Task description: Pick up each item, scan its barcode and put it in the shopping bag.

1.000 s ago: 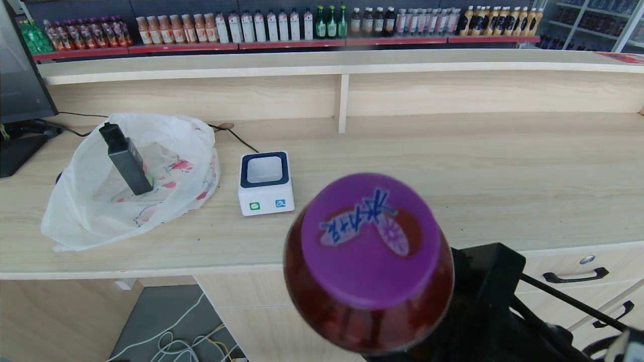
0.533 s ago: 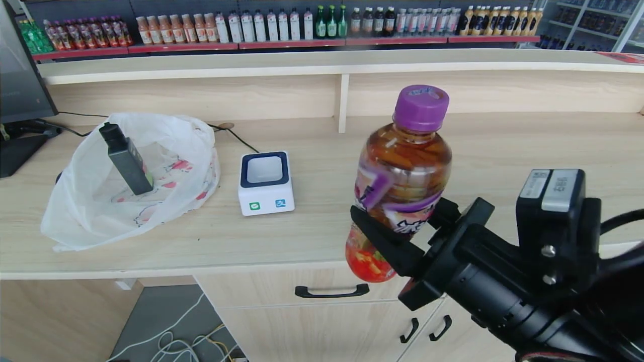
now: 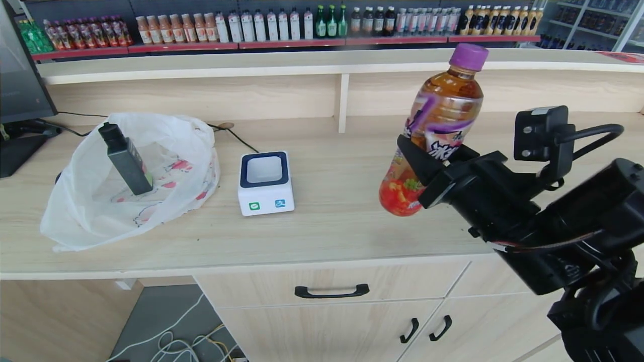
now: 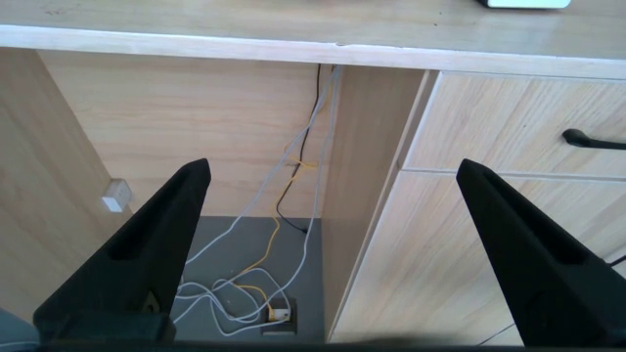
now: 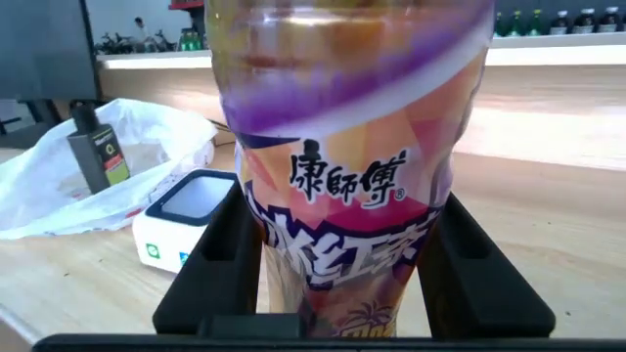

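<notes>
A pale wood counter runs across the room, with a raised ledge behind it and, farther back, a red shelf lined with drinks. Under the counter are drawers with black handles, and cables lie on the grey floor. At the far left stands a monitor. Next to it the white bag lies open on the counter, with a dark bottle leaning inside. Just right of the bag sits the white, blue-rimmed scanner.

The left gripper is about level with the counter edge in front of the cabinet, its fingers spread wide with nothing between them.

On the right, the right gripper pinches the tea bottle around its labelled lower half, one finger on each side. The bottle is held clear above the counter, purple cap up and tilted a little to the right, well apart from the scanner and bag.
</notes>
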